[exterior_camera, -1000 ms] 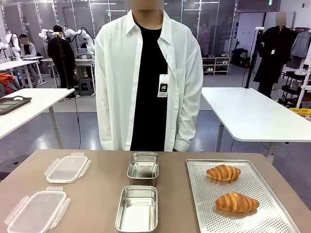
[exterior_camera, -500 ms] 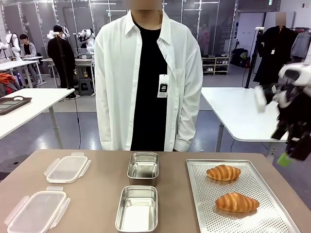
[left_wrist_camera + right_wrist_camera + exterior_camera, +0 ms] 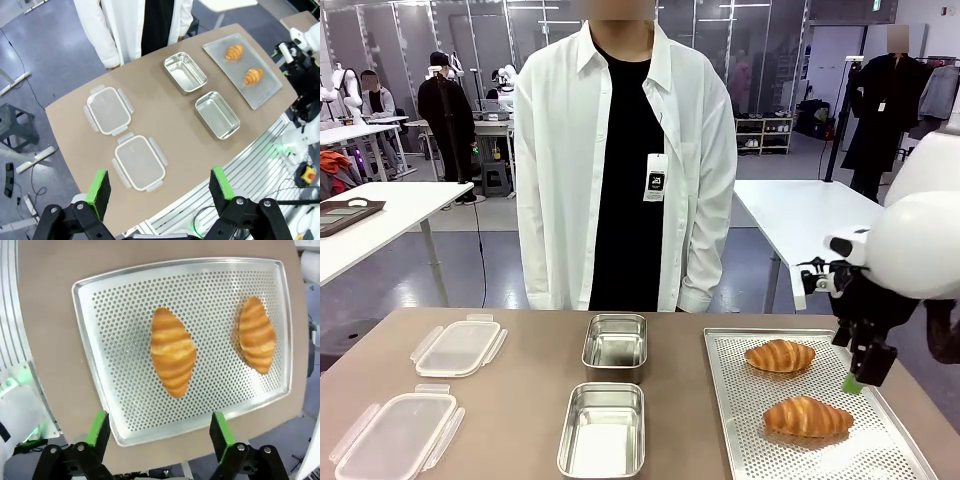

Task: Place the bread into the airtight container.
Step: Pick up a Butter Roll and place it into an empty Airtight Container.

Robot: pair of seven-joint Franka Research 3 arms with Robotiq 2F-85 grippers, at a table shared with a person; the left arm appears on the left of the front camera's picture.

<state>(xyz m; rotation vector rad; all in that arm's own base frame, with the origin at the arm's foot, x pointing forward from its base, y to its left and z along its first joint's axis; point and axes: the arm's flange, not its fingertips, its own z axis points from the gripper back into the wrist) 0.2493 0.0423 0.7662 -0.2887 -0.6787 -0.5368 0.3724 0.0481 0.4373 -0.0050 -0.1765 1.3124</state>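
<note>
Right gripper [image 3: 860, 378] came down, spread wide above the nearer croissant [image 3: 173, 351].

Facing me, a person in a long white shirt over a black top [image 3: 625, 150] is standing behind the brown wooden table [image 3: 520, 400]. A perforated rectangular silver metal tray [image 3: 735, 420] is lying on its right part.

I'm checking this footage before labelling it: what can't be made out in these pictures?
- Front view: the near lid, its front edge cut off by the picture's bottom edge.
- Front view: the right end effector, finger spacing unclear because it is seen side-on under its own wrist; the right wrist view shows it open.
- Front view: print on the person's badge, too small to read.
</note>
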